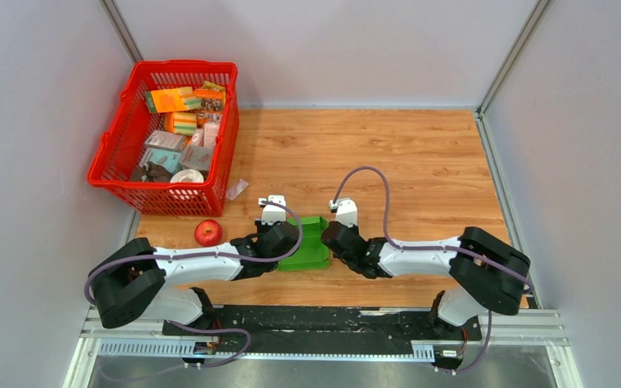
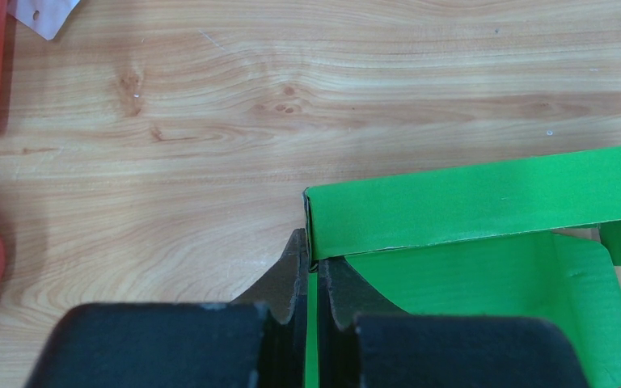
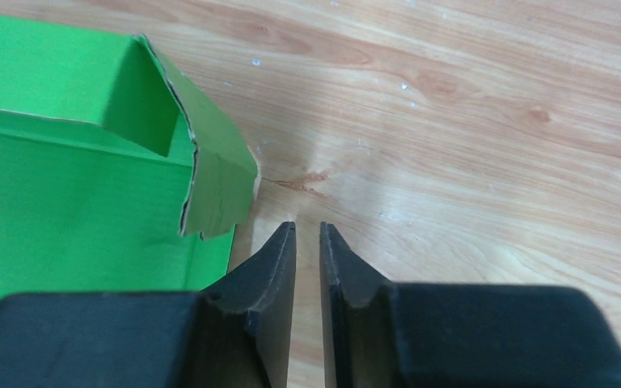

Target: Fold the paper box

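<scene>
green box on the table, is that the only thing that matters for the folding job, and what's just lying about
Part of the job:
- paper box, one wall pinched by the left gripper
- right gripper, beside the box, holding nothing

Just lying about:
- red basket of small packages
- apple
- scrap of clear wrapper

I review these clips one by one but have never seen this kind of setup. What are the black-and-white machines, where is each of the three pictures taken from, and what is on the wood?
They are two robot arms fixed at the table's near edge. One picture looks down from above; the other two come from a camera on each wrist.

On the wooden table lie a green paper box, partly folded, an apple and a red basket of small packages.

The left end effector is shut on a wall of the box. The right end effector is beside the box, its fingers slightly apart and gripping nothing.
</scene>
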`<state>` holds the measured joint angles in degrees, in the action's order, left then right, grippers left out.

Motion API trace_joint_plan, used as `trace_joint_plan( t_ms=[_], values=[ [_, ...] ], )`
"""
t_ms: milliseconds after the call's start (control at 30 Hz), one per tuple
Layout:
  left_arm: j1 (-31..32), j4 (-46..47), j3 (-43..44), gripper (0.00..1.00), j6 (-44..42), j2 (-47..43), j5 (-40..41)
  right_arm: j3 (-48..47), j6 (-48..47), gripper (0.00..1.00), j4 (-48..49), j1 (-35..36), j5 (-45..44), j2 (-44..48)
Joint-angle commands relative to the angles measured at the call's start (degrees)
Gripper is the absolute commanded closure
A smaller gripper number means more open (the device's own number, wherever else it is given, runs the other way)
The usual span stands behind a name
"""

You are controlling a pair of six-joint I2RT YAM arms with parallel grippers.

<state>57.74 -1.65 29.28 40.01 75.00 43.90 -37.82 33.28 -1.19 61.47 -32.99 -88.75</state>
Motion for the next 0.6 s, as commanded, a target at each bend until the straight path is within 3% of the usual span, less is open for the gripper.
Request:
trace_joint_plan(
  t_ms=[0,67,200,567],
  values=[
    [0.3,-2.5,-0.7,1.00,-0.5,-1.0,-0.8,3.6,-0.6,0.78,0.6,0.3,0.8,8.2],
    [0.3,-2.6,-0.6,1.00,-0.6,-1.1,-0.7,5.6,-2.0,0.77,7.9,0.3,6.2,9.7],
    [0.3,-3.0,-0.4,1.00,-0.6,-1.2,-0.7,5.4,-3.8,0.73,12.1,0.3,11.1,9.4],
    [0.3,-3.4,-0.7,1.00,-0.2,-2.0,-1.1,-1.1,-5.1,0.71,8.5,0.3,5.4,0.9]
  ],
)
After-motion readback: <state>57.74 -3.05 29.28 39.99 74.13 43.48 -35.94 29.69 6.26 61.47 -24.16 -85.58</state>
